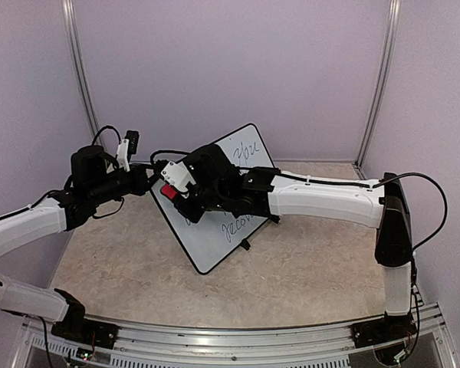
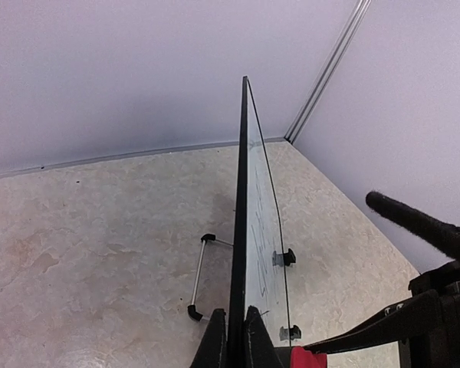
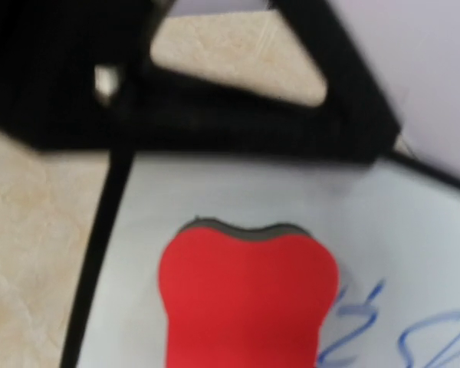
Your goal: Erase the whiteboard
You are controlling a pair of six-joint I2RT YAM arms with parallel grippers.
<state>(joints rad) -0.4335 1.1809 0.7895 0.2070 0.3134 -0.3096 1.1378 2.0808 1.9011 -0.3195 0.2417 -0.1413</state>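
Right wrist view cuts off the fingers of the right gripper [image 1: 178,195], and a blurred black shape fills its top. Only the red eraser [image 3: 245,299] shows, lying against the whiteboard [image 3: 383,215] beside blue handwriting [image 3: 402,333] too smeared to read. The board stands raised on edge on the beige worktop [image 1: 314,268], white with a thin black rim. The left gripper [image 2: 234,341] pinches that rim, its fingers [image 2: 213,346] closed tight on it. The right arm stretches across, reaching for the eraser.
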